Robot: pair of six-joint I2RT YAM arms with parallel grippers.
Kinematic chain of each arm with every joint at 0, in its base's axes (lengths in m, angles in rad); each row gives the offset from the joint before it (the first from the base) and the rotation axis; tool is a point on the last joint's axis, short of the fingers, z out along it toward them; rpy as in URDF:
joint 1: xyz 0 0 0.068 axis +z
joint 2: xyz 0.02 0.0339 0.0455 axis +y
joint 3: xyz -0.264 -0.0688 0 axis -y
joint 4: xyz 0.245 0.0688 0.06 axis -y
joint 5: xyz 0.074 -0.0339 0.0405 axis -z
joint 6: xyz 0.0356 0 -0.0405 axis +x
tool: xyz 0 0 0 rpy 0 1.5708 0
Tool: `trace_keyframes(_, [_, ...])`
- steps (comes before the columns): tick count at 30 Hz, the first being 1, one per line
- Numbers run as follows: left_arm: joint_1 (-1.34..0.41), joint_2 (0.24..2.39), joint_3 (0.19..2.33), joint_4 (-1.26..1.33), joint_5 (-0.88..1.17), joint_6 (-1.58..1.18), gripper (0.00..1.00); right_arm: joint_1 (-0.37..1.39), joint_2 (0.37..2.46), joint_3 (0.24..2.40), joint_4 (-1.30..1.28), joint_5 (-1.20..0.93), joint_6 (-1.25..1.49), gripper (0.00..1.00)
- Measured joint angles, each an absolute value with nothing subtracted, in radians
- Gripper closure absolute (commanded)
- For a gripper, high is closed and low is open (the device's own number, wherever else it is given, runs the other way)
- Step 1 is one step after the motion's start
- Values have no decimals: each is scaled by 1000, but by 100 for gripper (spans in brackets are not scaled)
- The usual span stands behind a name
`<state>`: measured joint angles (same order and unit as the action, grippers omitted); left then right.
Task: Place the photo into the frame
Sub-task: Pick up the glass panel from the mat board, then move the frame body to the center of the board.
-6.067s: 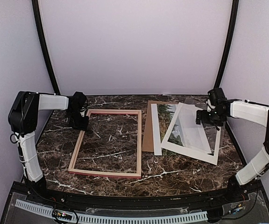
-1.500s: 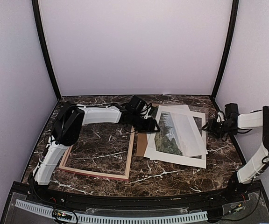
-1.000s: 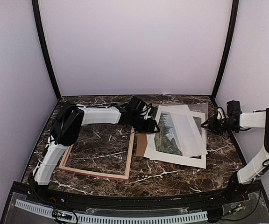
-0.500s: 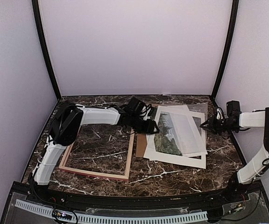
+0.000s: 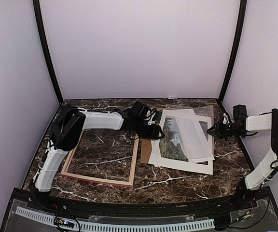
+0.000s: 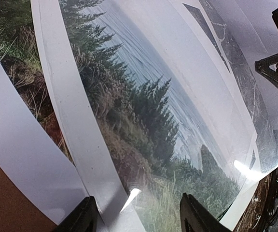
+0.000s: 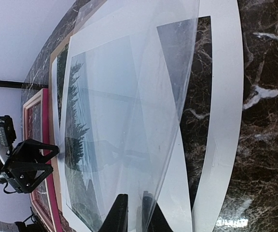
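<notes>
The photo (image 5: 173, 141), a print of trees and water, lies in a loose pile right of centre, partly under a clear sheet (image 5: 199, 140). The pink frame (image 5: 96, 179) lies flat to the pile's left, with bare marble inside it. My left gripper (image 5: 157, 132) reaches over the frame's far corner to the pile's left edge. In the left wrist view its jaws (image 6: 139, 220) stand open, wide apart over the photo (image 6: 144, 111). My right gripper (image 5: 216, 129) is at the pile's right edge. Its jaws (image 7: 135, 212) are nearly together, with a thin gap, and the clear sheet's (image 7: 129, 96) edge runs between them.
A white mat (image 5: 180, 163) with a cut-out window lies in the pile, and marble shows through the window (image 7: 201, 96). A brown backing board (image 5: 145, 151) sticks out under the pile's left side. Lilac walls and two black poles close in the marble table (image 5: 177, 186).
My right gripper's jaws have narrowed around the clear sheet's edge over the last second. The left arm has barely moved. Since six seconds ago it left the frame for the pile.
</notes>
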<state>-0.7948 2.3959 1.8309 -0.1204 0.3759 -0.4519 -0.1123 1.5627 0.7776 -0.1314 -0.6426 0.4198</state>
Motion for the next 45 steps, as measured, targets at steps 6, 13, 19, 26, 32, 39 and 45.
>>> trace_keyframes(6, [-796, 2385, 1820, -121, 376, -431, 31, -112, 1563, 808, -136, -655, 421, 100])
trace_keyframes(13, [-786, 2290, 1750, -149, 368, -392, 21, -112, 1514, 849, -189, -710, 406, 100])
trace_keyframes(19, [-718, 2069, 1645, -203, 356, -379, 16, -112, 1405, 887, -225, -794, 429, 100])
trace_keyframes(26, [-506, 1814, 1539, -359, 226, -330, 12, -111, 1328, 967, -246, -873, 490, 100])
trace_keyframes(32, [-309, 1753, 1410, -502, 114, -288, 11, -85, 1289, 1035, -245, -925, 556, 100])
trace_keyframes(39, [-138, 1754, 1336, -622, 30, -237, 12, -23, 1280, 1077, -227, -967, 618, 100])
trace_keyframes(45, [-120, 1806, 1336, -648, -8, -208, 20, 34, 1281, 1097, -198, -989, 666, 100])
